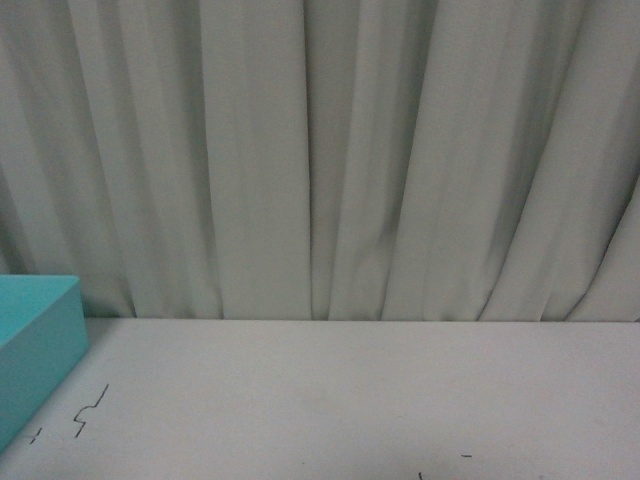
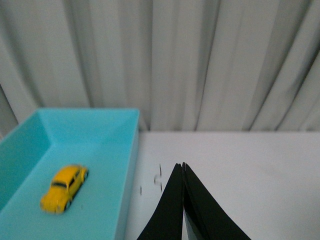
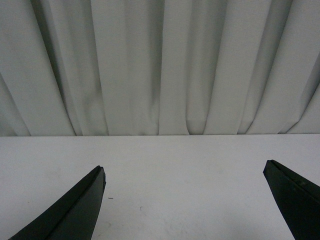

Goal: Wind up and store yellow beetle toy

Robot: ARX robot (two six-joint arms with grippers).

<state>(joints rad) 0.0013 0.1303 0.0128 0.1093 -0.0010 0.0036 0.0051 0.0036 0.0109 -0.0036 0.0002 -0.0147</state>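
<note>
Presently catalogued, left to right. Front view: a turquoise box [image 1: 35,345] is seen at the lower left edge on a white table [image 1: 350,400], with grey curtain [image 1: 320,150] behind. Left wrist view: the yellow beetle toy [image 2: 64,188] is found lying inside the box, lower left of frame; the left gripper [image 2: 183,167] is shown lower centre over the table, jaws pressed together, empty. Right wrist view: the right gripper [image 3: 184,172] is recorded with jaws wide apart, holding nothing.

yellow beetle toy [image 2: 64,188] w/ dark windows, turquoise bin [image 2: 100,145], white table [image 1: 350,400], grey curtain [image 1: 320,150]
</note>
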